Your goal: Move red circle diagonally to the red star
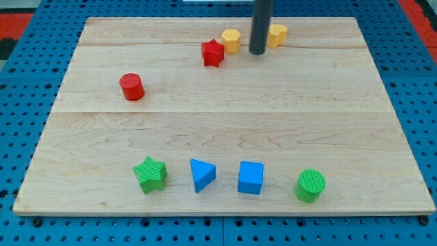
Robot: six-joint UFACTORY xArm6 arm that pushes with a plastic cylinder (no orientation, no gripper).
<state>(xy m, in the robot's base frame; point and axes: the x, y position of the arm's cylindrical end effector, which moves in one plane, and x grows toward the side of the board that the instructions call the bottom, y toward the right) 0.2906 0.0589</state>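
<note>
The red circle [132, 87] stands on the wooden board at the view's left, upper half. The red star [213, 52] lies up and to the right of it, near the view's top middle. My tip [258, 52] is the lower end of a dark rod that comes down from the view's top. It rests on the board to the right of the red star, between two yellow blocks, far from the red circle. It touches neither red block.
A yellow hexagon [231, 40] sits just right of the red star; another yellow block [277, 34] is partly hidden behind the rod. Along the view's bottom stand a green star [150, 173], blue triangle [202, 174], blue cube [250, 178] and green circle [311, 185].
</note>
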